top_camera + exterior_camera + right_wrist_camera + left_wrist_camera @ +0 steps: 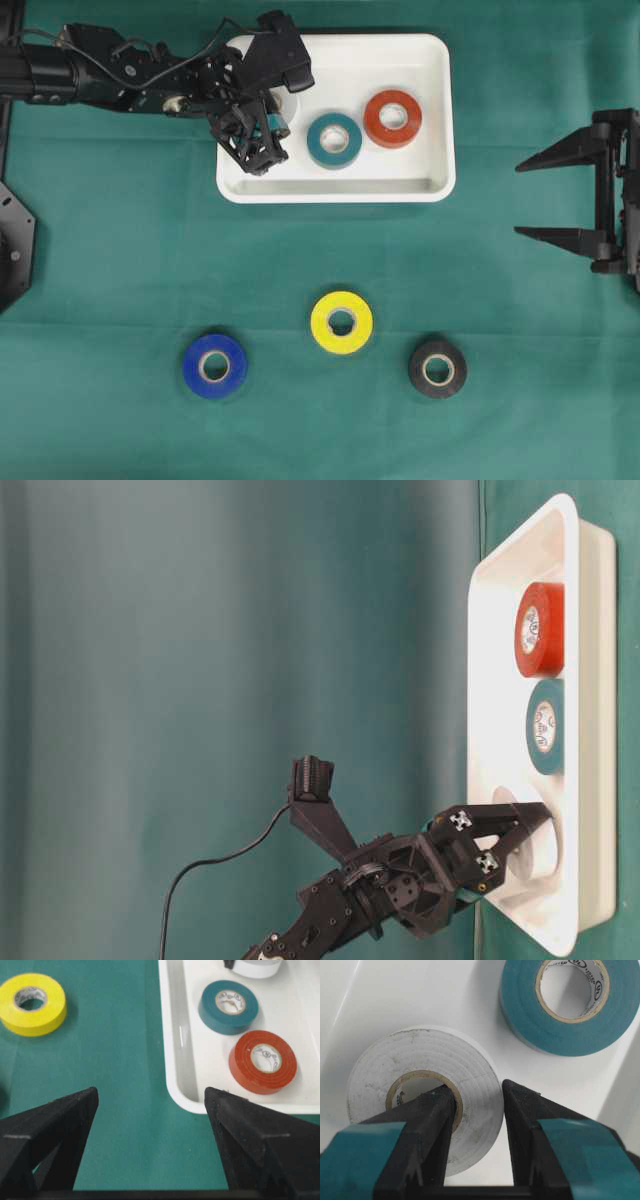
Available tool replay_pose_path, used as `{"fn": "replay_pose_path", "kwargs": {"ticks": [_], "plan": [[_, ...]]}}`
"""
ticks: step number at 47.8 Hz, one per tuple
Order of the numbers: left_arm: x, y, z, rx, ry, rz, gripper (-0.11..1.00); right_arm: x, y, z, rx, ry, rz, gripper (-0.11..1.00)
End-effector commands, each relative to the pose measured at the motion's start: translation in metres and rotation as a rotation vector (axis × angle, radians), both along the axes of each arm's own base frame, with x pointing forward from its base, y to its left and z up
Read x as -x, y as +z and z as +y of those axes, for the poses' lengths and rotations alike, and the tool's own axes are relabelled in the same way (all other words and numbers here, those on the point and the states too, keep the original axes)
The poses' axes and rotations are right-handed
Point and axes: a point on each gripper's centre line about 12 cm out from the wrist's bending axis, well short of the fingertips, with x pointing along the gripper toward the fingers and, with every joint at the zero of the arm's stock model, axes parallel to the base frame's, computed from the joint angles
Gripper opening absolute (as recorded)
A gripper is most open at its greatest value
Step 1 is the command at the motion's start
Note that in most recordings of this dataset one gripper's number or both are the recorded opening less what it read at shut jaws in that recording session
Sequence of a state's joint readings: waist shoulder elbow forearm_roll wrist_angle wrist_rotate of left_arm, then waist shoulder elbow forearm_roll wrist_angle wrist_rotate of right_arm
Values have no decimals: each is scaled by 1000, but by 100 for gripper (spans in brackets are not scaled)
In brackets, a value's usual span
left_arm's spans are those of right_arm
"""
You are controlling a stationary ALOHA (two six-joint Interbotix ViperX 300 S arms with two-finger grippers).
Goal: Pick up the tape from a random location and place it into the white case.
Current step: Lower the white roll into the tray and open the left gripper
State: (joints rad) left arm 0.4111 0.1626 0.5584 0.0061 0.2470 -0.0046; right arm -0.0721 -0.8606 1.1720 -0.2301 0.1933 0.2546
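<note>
Down inside the white case (430, 120), the left gripper (479, 1110) was clenched on the white tape roll (420, 1060): one finger sat in the cardboard core, the other pressed the outer wall, and the roll was held tilted just above the case floor at the end nearest that arm. In the table-level view the roll (535, 855) showed pale against the tray wall, with the gripper (520, 830) reaching in over the rim.

Just beyond it in the case, the teal tape roll (334, 140) lay flat near the middle, apart from the white one. Further along still, toward the far end of the case, sat the red tape roll (393, 118), close beside the teal one but not touching it. That made three rolls in the case.

Outside the case on the green cloth (120, 260), three rolls lay well apart from it: a yellow tape roll (341, 322) opposite the case's long side, a blue tape roll (215, 366) and a black tape roll (437, 368) flanking it.

Off the case's far short end, the right gripper (560, 195) hung with its jaws spread wide, holding nothing.
</note>
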Motion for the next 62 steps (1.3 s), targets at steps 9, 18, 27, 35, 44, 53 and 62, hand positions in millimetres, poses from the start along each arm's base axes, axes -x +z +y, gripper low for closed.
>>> {"fn": "replay_pose_path", "kwargs": {"ticks": [9,18,27,35,44,53,62], "plan": [[-4,10,2,-9,8,-36,26,-3,7,-1,1,-2,-20,85],[-4,10,2,-9,9,-39,56,-3,7,-1,1,-2,-21,85],[-2,11,1,-10,9,-41,98,-3,7,-1,0,-3,-22,85],[-2,12,1,-12,8,-43,96,-3,8,-1,0,-3,-22,85],[-1,34,-2,-26,0,-72,96,-4,8,-1,0,-3,-22,85],[6,81,-9,-56,-9,-145,96,-4,11,-1,1,-3,-29,85],[21,121,-15,-81,-11,-199,96,-4,12,-1,1,-4,-32,85]]}}
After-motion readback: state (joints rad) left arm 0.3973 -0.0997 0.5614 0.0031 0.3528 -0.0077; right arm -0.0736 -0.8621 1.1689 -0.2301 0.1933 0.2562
